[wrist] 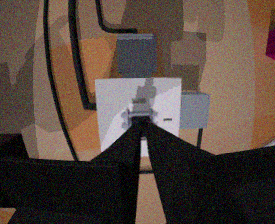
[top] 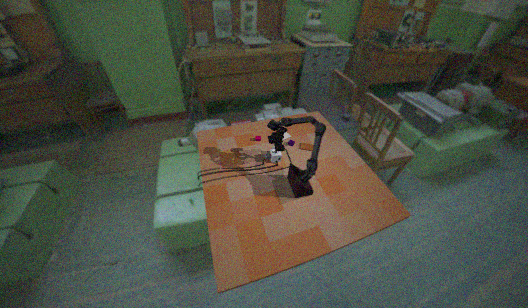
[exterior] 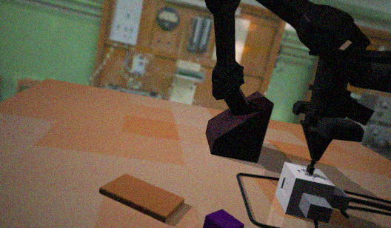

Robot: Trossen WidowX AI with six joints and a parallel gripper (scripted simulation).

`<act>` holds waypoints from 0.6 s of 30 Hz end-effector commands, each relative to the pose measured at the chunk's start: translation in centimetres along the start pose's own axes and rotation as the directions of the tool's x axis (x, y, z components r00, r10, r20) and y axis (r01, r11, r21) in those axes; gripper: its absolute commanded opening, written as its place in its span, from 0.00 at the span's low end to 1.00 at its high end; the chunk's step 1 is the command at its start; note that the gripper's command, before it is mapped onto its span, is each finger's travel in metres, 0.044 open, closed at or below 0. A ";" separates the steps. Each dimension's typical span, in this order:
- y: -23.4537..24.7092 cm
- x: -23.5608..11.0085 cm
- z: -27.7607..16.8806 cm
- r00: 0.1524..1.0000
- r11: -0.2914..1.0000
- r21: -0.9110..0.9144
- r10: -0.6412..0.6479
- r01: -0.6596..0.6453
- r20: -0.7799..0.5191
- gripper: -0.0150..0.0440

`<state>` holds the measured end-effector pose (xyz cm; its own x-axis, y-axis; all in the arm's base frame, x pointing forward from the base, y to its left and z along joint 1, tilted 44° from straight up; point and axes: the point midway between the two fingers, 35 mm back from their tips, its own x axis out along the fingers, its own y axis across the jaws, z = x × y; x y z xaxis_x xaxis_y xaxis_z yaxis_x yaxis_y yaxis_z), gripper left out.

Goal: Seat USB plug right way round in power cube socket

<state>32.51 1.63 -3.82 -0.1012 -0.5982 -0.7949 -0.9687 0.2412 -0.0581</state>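
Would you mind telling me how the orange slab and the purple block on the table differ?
The orange slab is flat, thin and oblong; the purple block is stubby and boxy. The slab shows whole in the exterior view, while the block is cut by the bottom edge. The slab lies farther from the power cube, where the pincer grips the plug; the block sits nearer it. Both rest loose on the table, untouched by the arm.
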 end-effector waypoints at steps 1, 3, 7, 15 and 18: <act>0.0 0.3 0.0 1.000 1.000 -0.006 0.000 0.000 -0.005 0.25; 0.0 0.3 0.0 1.000 1.000 -0.006 0.000 0.000 -0.005 0.25; 0.0 0.3 0.0 1.000 1.000 -0.006 0.000 0.000 -0.005 0.25; 0.0 0.4 -0.1 1.000 1.000 -0.006 0.000 0.000 -0.005 0.25; 0.0 0.5 -0.1 1.000 1.000 -0.006 0.000 0.000 -0.005 0.25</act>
<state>32.47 1.56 -3.96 -0.1004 -0.5975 -0.7955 -0.9691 0.2397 -0.0577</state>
